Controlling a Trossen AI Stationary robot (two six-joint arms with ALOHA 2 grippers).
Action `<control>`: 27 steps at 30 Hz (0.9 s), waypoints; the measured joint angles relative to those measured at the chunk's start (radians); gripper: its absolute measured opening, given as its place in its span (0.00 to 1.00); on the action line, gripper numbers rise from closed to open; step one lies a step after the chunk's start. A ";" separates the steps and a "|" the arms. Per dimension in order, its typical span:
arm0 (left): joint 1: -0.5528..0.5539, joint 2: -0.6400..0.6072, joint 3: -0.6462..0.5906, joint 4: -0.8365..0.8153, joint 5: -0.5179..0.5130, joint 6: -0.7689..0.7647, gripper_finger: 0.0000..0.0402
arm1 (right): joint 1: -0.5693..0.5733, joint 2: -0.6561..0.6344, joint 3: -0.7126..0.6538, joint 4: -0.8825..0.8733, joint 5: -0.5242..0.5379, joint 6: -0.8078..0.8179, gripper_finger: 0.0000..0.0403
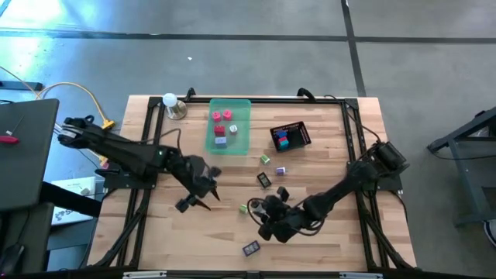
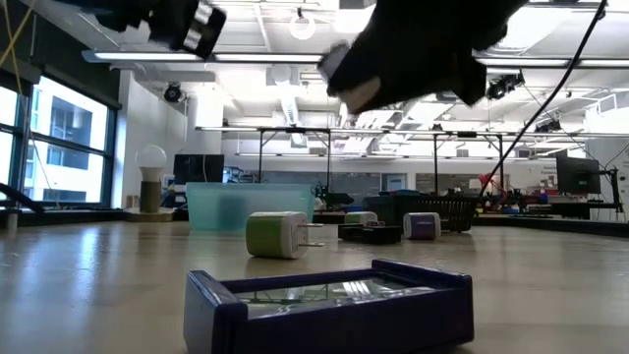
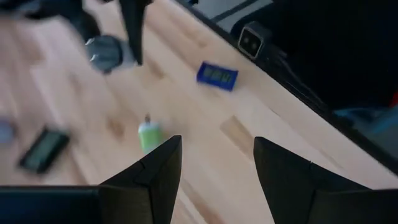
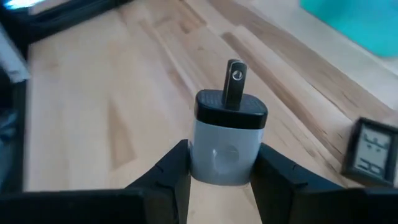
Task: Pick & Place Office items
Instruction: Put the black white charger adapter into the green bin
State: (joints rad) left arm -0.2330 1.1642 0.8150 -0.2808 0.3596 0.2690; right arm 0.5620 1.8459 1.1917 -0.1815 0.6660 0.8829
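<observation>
A grey charger is seen clamped in the right gripper by its wrist view; the left gripper is shown parted, empty.

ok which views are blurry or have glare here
Left wrist view: the far side is smeared, the black piece soft, the blue piece fairly clear. Low view: the arms overhead are dark blurs against bright ceiling lights, with the near blue piece soft. Right wrist view: the charger is sharp. High view: glare on the floor at upper left.
</observation>
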 joint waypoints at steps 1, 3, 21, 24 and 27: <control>-0.025 0.013 0.000 0.027 -0.012 0.021 0.48 | 0.001 -0.009 0.000 0.005 -0.011 -0.017 0.30; -0.074 0.036 0.000 0.079 -0.059 0.068 0.48 | 0.003 -0.024 0.000 0.012 -0.032 -0.058 0.30; -0.236 0.085 0.000 0.371 -0.479 -0.344 0.48 | 0.014 -0.051 0.000 0.226 -0.154 -0.446 0.30; -0.228 0.085 0.000 0.399 -0.479 -0.487 0.48 | 0.014 -0.051 0.000 0.224 -0.145 -0.473 0.30; -0.225 0.085 0.000 0.411 -0.477 -0.555 0.48 | 0.014 -0.051 0.000 0.223 -0.144 -0.495 0.30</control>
State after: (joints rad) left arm -0.4581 1.2493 0.8150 0.1303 -0.1174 -0.2858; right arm 0.5762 1.7950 1.1917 0.0417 0.5217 0.3878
